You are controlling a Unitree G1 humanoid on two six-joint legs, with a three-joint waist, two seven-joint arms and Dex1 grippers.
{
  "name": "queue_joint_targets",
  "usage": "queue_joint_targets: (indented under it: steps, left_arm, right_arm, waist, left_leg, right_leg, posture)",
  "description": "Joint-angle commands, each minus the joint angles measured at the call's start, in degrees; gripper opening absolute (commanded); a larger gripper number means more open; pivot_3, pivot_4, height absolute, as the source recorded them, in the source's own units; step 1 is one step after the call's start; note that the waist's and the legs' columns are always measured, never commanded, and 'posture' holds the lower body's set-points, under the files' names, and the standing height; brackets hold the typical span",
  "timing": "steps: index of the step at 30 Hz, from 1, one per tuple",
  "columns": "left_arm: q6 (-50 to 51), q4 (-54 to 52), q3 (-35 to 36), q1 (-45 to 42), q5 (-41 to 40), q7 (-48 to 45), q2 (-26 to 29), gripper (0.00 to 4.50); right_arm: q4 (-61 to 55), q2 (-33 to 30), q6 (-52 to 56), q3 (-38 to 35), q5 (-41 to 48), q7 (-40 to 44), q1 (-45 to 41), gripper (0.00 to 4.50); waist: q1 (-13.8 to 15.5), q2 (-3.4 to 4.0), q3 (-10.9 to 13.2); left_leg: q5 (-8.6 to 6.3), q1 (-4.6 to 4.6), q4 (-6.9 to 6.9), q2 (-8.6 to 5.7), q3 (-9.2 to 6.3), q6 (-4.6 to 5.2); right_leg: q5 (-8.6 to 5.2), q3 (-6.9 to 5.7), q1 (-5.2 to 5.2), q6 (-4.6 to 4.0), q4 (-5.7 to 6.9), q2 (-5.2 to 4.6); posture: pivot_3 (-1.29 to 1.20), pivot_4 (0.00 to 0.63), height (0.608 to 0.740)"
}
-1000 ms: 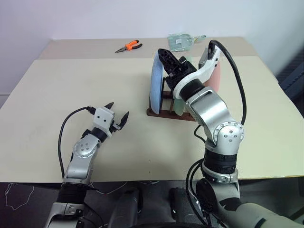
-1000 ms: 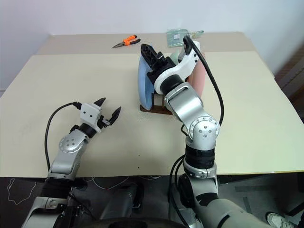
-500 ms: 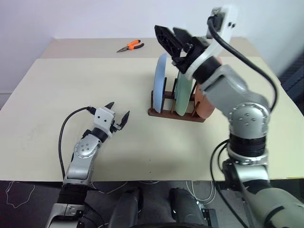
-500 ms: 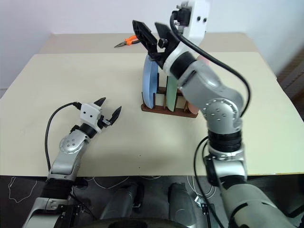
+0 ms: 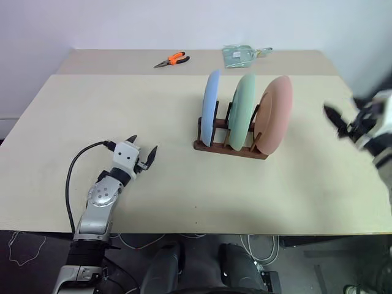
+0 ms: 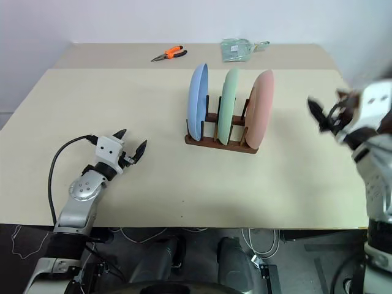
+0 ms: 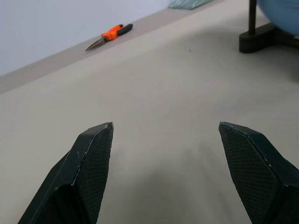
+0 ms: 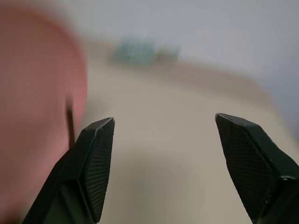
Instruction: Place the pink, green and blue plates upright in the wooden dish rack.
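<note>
pink plate left of right end effector

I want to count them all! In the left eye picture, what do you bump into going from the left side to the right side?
left gripper → orange pliers → blue plate → green plate → pink plate → right gripper

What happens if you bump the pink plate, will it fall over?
The pink plate stands on edge, leaning, at the rack's end, so it would probably tip outward. Round, it might then roll. It looks stiff, perhaps breakable.
</note>
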Motion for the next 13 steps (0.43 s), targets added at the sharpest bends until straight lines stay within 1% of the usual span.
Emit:
queue_joint_targets:
  steps: [1,8,13]
  left_arm:
    - [1.02,-2.77,0.87,0.40,0.12,0.28,0.65,3.70]
    - [4.59,-7.11,1.95,5.09,-0.50,0.35,1.33,3.70]
    - [5.79,-8.01,1.72,5.02,-0.36,1.30,0.71,3.70]
  right_arm:
    - [2.24,1.85,-4.42,1.05,-3.00,2.15,-0.79,3.49]
    - [5.67,6.14,-9.85,4.94,-7.95,4.38,-1.05,3.49]
    - [8.03,7.74,-11.83,6.13,-10.22,4.35,-3.26,3.49]
  waist:
    - [-0.10,0.07,0.03]
    - [0.16,0.06,0.03]
    - [0.44,0.06,0.03]
  left_leg:
    - [0.00,0.00,0.02,0.00,0.04,0.00]
    - [-0.01,0.02,0.00,0.00,0.04,-0.01]
    - [-0.01,0.01,0.02,-0.01,0.04,-0.02]
  right_leg:
    - [0.02,0.04,-0.01,-0.04,-0.01,0.02]
    - [0.04,0.05,-0.01,-0.01,-0.02,0.05]
    - [0.02,0.04,0.01,-0.06,-0.05,0.02]
  posture:
    - [0.00,0.150,0.738]
    - [0.00,0.150,0.738]
    - [0.00,0.150,0.738]
